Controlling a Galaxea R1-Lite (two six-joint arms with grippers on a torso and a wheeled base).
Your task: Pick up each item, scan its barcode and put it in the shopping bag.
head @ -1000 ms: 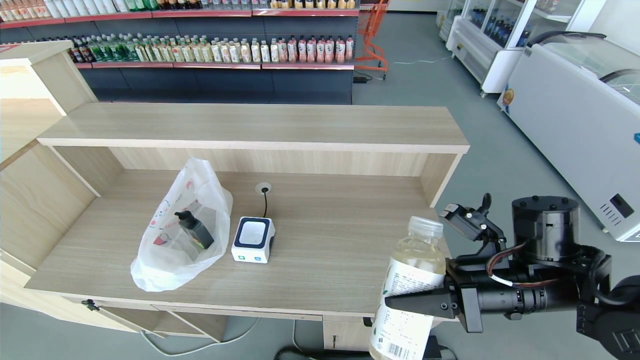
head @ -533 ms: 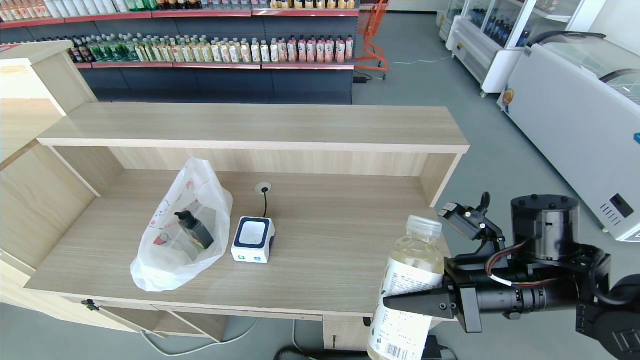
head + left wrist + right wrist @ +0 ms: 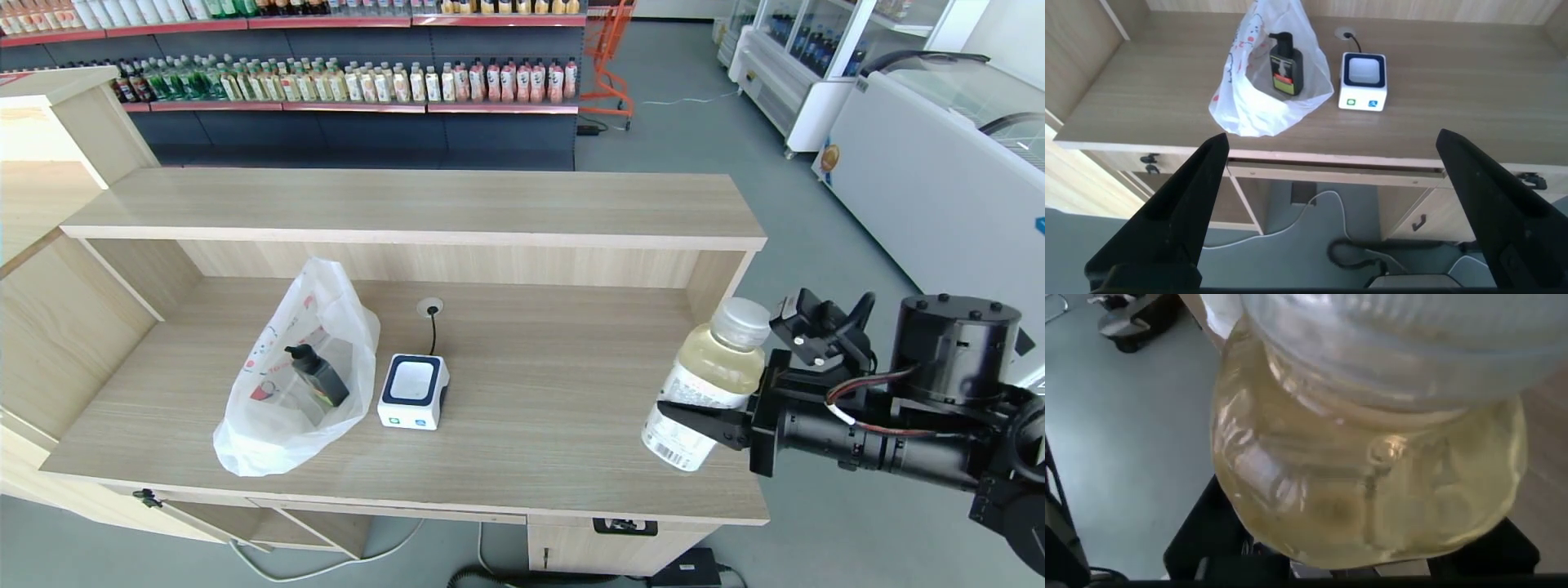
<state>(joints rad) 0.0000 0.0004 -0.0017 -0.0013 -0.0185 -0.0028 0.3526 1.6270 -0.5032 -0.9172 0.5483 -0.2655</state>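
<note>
Right gripper [image 3: 694,418] clamped on bottle [image 3: 718,367] at mid-body. Bottle tilted, held above right end of counter [image 3: 555,408], well apart from scanner [image 3: 414,390].
Step judged: carry to scan. Advise turning barcode [image 3: 673,452], at bottle's lower end, to face scanner window.
Left gripper [image 3: 1333,151] spread wide, empty, out in front of counter.
Shopping bag [image 3: 269,425] just beside scanner, dark pump bottle [image 3: 318,377] inside. Slack bag wall may foul approach.

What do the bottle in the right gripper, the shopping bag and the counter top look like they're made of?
Pale-yellow drink bottle: clear glossy plastic, probably; the liquid shows through.
White shopping bag: thin translucent plastic film, crinkled; the dark pump bottle shows through.
Light wooden counter: matt wood grain, perhaps laminate.
</note>
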